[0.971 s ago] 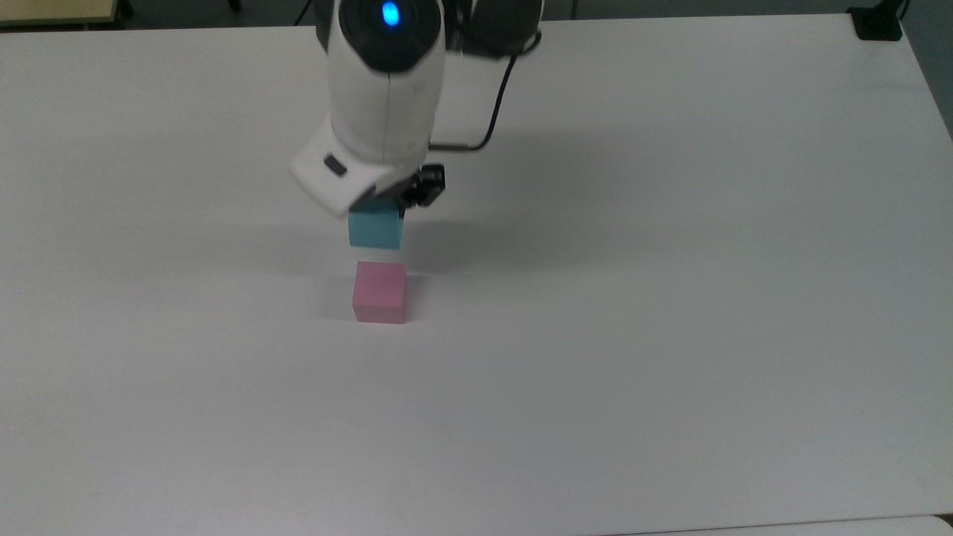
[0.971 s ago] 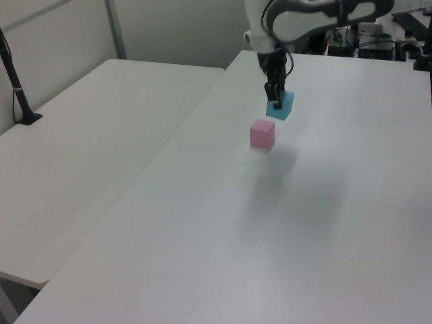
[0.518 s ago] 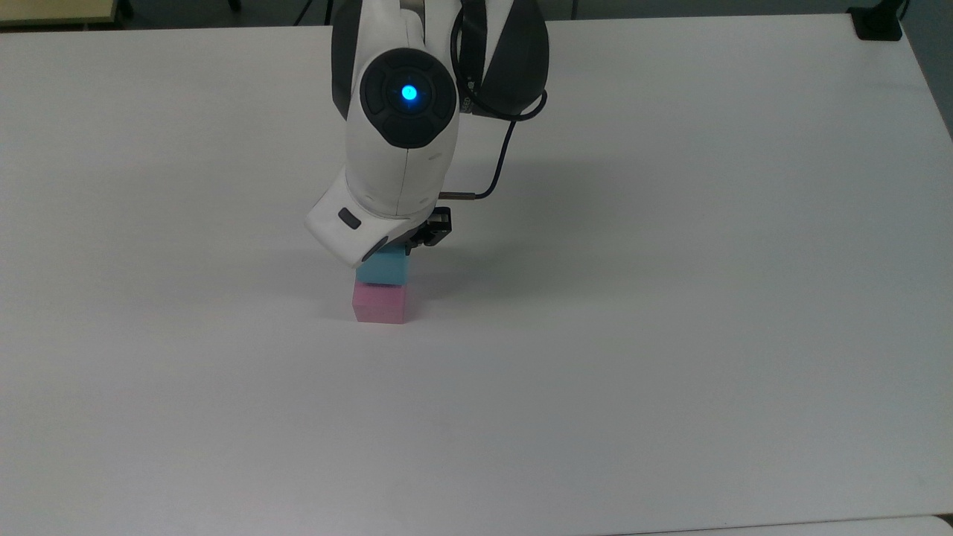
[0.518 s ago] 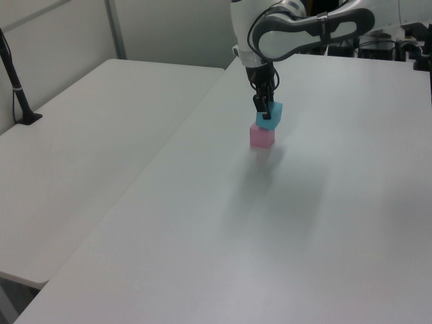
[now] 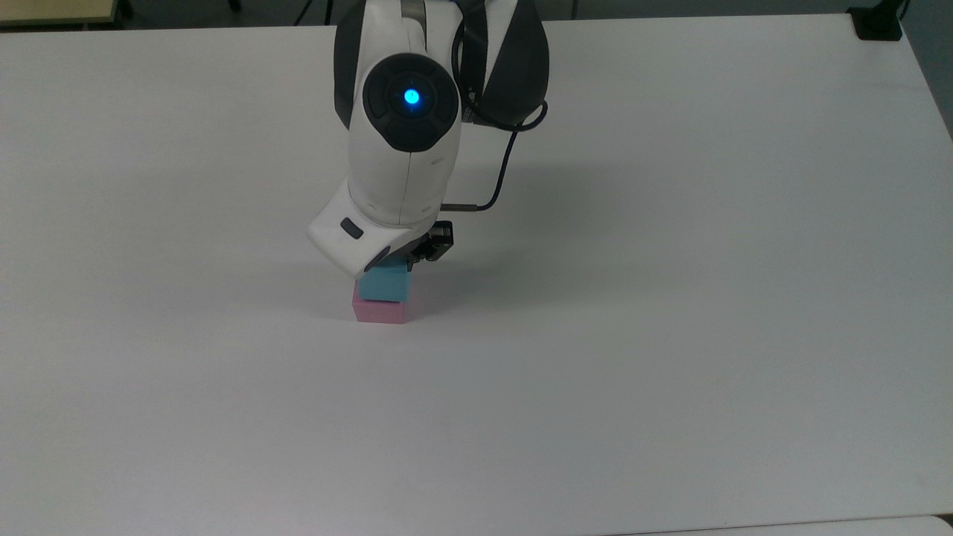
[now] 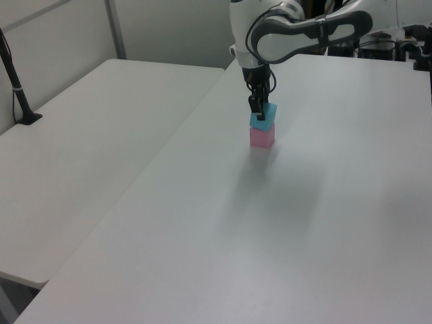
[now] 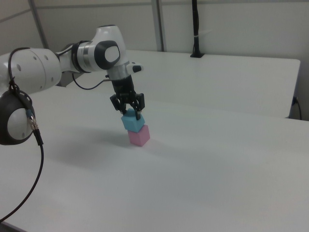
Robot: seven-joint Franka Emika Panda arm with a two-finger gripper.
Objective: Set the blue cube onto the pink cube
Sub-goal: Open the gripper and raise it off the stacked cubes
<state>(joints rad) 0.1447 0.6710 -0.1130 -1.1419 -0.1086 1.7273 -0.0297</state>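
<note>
The gripper (image 7: pixel 129 111) pinches the blue cube (image 7: pixel 132 121) between its fingers, resting it on the pink cube (image 7: pixel 139 136) mid-table (image 7: pixel 217 159); the placing step looks nearly finished, calling next for a gentle release.

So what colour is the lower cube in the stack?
Pale pink; the right view shows it best.

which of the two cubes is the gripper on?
The blue cube, the upper one. The gripper has its fingers around it, and it sits over the pink cube, which rests alone on the table, untouched by the fingers.
</note>
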